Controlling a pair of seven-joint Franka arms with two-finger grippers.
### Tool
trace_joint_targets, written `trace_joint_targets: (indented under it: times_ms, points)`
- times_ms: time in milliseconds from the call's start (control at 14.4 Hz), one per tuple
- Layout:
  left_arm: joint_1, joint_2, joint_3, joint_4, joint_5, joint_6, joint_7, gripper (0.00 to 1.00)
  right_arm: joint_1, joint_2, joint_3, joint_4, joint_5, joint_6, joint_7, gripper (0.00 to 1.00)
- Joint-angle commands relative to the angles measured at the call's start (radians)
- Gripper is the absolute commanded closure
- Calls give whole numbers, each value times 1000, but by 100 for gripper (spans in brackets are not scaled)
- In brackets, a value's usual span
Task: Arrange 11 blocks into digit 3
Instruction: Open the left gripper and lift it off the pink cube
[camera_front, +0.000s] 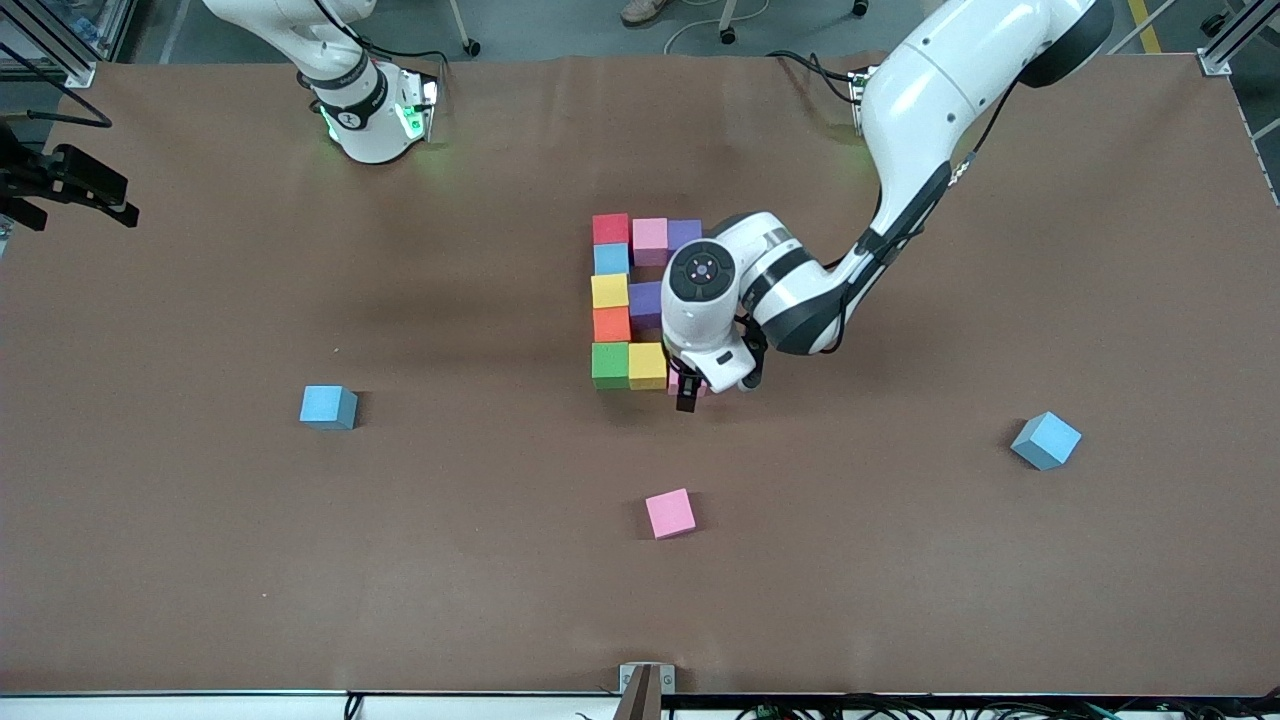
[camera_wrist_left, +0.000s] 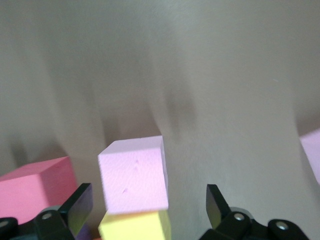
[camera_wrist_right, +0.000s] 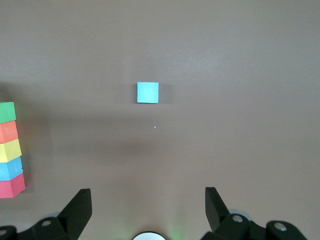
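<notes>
Nearest the front camera lies a loose pink block (camera_front: 669, 513) on the brown table (camera_front: 200, 550); farther off, the digit 3 (camera_front: 630, 300) of matte foam cubes looks nearly complete.

Left wrist view: the left end effector (camera_wrist_left: 150, 202) is spread wide above a pink cube (camera_wrist_left: 134, 173), apparently just placed; moving on to a loose block seems next.

Right wrist view: the right end effector (camera_wrist_right: 148, 202) waits released over a blue block (camera_wrist_right: 148, 92).
</notes>
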Motion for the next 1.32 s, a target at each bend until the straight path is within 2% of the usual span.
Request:
trace_joint_targets:
  times_ms: [0,278,833,1250]
  points:
    - [2,-27,-26,86,6,-141,117,0,-13,-21,13,-19,-15,1,-7,0]
    - [65,-107,-23,105,3,-196,344,0,-13,-21,13,-19,-15,1,-7,0]
    - [289,-268,-25,105,0,-350,972,0,-16,-21,10,-21,-1,4,-5,0]
    - [432,-380,-26,105,-3,-399,1342,0,-19,-21,7,-21,19,-1,-5,0]
